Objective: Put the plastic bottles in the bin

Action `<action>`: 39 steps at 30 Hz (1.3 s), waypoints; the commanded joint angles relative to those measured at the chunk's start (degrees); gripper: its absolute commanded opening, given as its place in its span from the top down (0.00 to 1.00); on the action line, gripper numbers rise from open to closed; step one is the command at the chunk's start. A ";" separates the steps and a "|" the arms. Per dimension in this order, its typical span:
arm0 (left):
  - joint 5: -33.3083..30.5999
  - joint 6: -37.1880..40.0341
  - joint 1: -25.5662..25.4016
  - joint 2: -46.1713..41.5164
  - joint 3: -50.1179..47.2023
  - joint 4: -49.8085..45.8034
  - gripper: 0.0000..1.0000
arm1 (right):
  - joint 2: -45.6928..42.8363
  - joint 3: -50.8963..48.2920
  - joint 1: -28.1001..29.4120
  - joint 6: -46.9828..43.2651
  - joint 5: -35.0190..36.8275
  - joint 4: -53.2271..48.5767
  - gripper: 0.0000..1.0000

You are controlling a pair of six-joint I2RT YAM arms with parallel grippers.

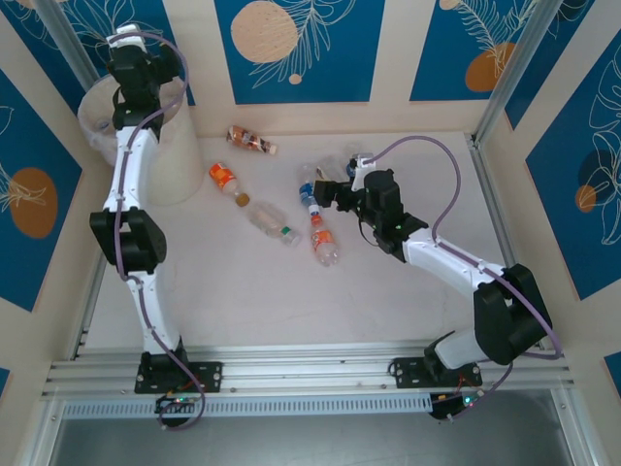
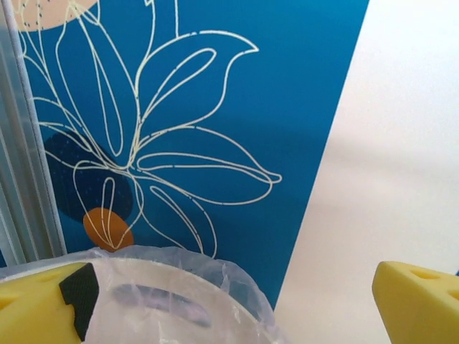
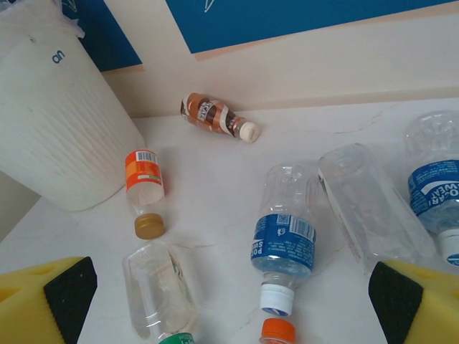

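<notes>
Right gripper [image 3: 229,304] was wide open with nothing in it, over the plastic bottles [image 1: 270,220] scattered mid-counter [image 1: 243,301]. Just ahead of its fingers: an orange cap [image 3: 277,330], then a blue-label bottle [image 3: 283,240] with its white cap toward the gripper. Crushed clear bottle [image 3: 159,290] with green cap was on the left. Another clear bottle [image 3: 369,208] and a second blue-label bottle [image 3: 439,190] were on the right. Further out, orange-label bottle [image 3: 144,183] lay near the bin [image 3: 57,136], not touching it. Brown-label bottle [image 3: 211,113] lay by the back wall [image 3: 323,64]. All were on their sides. Far left corner: left gripper [image 2: 228,308] was also spread wide and empty, above the bin's bag [image 2: 179,287].
</notes>
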 commanded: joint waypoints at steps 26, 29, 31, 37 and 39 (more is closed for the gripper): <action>12.36 -20.56 -11.74 -25.87 -25.93 -8.94 0.00 | 5.63 0.07 -0.03 10.68 -7.35 -27.32 0.01; 10.56 -26.22 -13.47 -29.37 -35.68 0.11 0.00 | 9.60 2.01 2.17 10.66 -6.89 -27.80 0.01; 9.69 -28.37 -14.73 -31.55 -41.10 4.14 0.00 | 12.13 3.47 3.55 10.23 -5.29 -29.05 0.03; 10.59 -28.17 -18.78 -34.00 -46.40 0.62 0.00 | 18.61 8.76 6.94 7.05 -2.69 -32.76 0.10; 11.46 -28.58 -19.55 -34.70 -47.87 -1.07 0.00 | 20.13 10.25 7.87 6.85 -0.34 -34.52 0.11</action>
